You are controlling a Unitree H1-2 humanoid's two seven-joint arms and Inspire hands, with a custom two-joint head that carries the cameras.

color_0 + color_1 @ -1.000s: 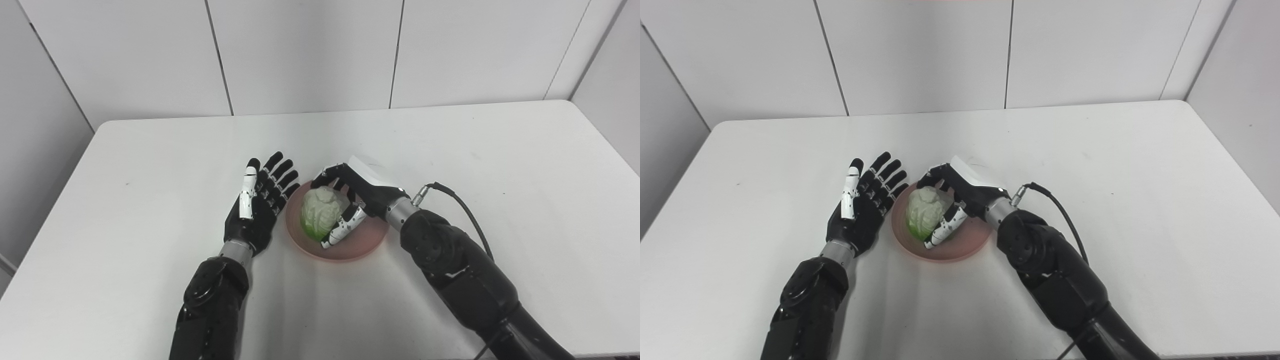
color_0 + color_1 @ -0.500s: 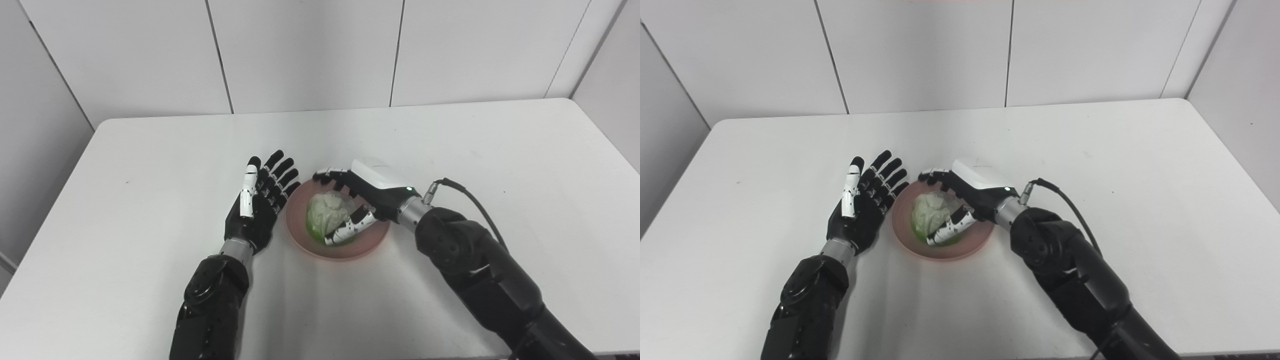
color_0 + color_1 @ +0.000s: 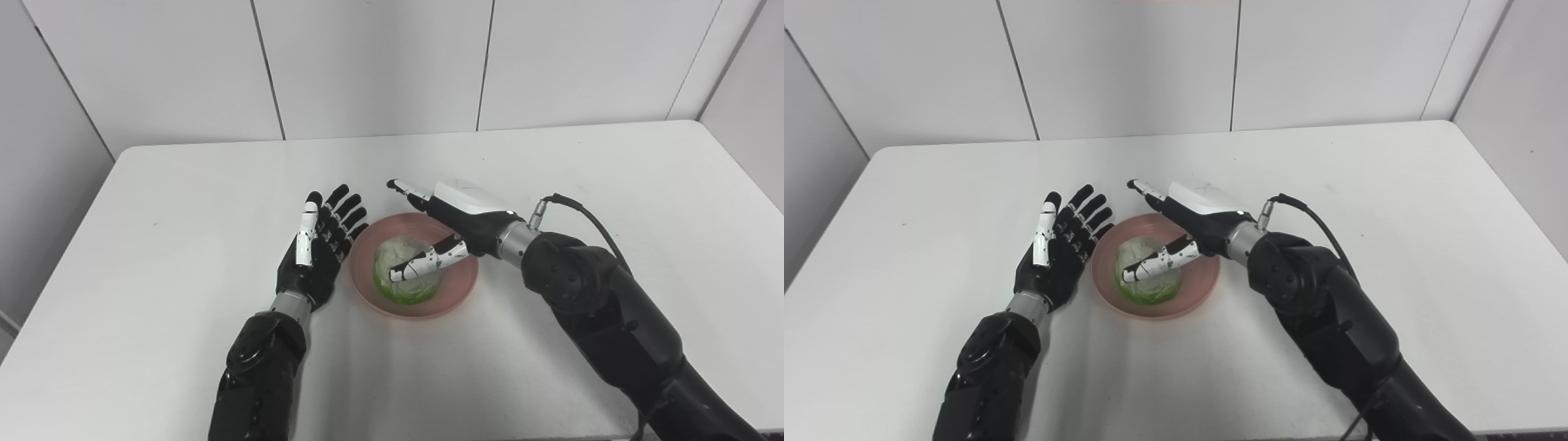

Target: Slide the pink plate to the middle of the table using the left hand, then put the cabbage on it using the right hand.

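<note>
So the pink plate [image 3: 460, 283] is sitting pretty much in the middle of the white tabletop [image 3: 153, 202], and the cabbage [image 3: 404, 278] is lying in it, pale on top with a greener bottom edge toward 6 o'clock. The right hand [image 3: 456, 226] comes in from about 4 o'clock and sits over the plate's 1 to 2 o'clock side with its fingers [image 3: 407, 189] stretched out flat past the far rim and the thumb reaching across above the cabbage. It's spread wide and isn't gripping anything; can't really tell whether the thumb tip is brushing the cabbage or just over it. The left hand [image 3: 315, 251] is at the plate's 9 o'clock, just beside the rim, palm turned up toward the camera, fingers straight and fanned a bit, pointing to roughly 1 o'clock, holding nothing. A black cable [image 3: 588, 217] loops off the right wrist.
</note>
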